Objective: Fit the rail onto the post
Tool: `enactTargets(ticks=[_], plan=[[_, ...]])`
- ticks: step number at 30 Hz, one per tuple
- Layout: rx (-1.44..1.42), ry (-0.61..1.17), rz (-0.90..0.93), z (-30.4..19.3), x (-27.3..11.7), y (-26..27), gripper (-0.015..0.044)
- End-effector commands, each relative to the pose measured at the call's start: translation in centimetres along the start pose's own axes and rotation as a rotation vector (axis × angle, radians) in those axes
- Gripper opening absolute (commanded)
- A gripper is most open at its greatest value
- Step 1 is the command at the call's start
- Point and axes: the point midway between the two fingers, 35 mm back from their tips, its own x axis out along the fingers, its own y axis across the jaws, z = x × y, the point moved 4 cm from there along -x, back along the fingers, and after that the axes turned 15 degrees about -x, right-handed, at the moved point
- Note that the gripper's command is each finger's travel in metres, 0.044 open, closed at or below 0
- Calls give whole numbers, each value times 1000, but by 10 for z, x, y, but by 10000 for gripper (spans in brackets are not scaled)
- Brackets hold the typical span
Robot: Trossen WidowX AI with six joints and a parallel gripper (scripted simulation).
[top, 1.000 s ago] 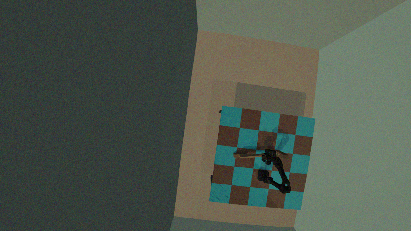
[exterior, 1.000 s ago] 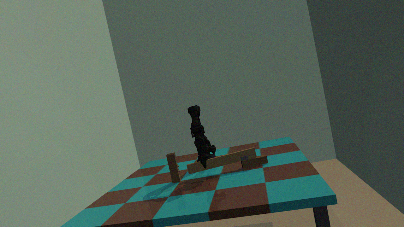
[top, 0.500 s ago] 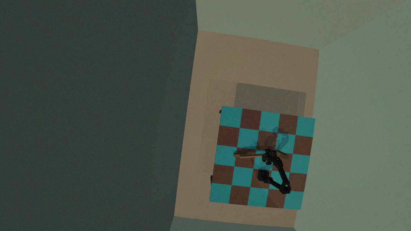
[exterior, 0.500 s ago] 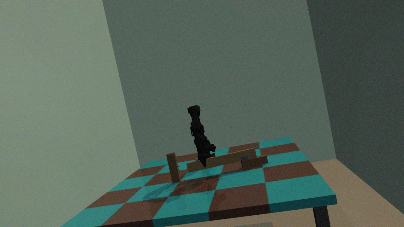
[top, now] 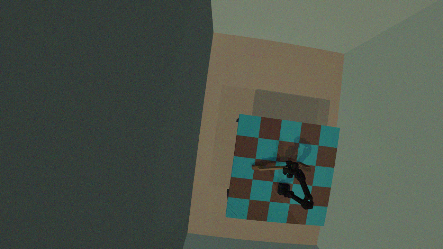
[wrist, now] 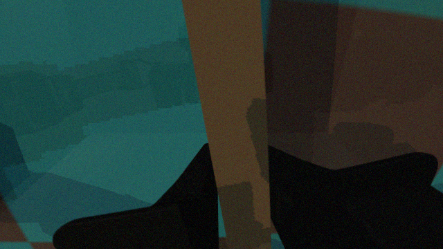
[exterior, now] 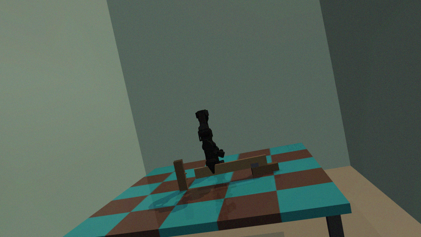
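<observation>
The long wooden rail [exterior: 235, 165] [top: 272, 167] [wrist: 225, 69] is held up off the checkered table, about level. Its far end sits at the grey bracket [exterior: 255, 165] on the low footboard block [exterior: 266, 169]. My gripper [exterior: 211, 168] [top: 289, 169] [wrist: 227, 146] is shut on the rail, close to its near end. The short wooden post [exterior: 180, 175] stands upright just left of that end. Its small pegs [exterior: 186, 175] point toward the rail. A narrow gap shows between the rail end and the post. In the wrist view the rail runs up between my two black fingers.
The teal and brown checkered table [exterior: 309, 200] [top: 247, 127] stands on a tan floor near the room's walls. The arm's base [top: 283, 188] sits on the table beside the rail. The table edge [exterior: 314, 210] is near the camera.
</observation>
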Motion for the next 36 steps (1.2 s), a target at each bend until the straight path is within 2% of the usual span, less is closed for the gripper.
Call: enactTargets(ticks=[1, 36], plan=[[3, -1, -18, 0, -3, -3, 0], [3, -1, -18, 1, 0, 0, 0]])
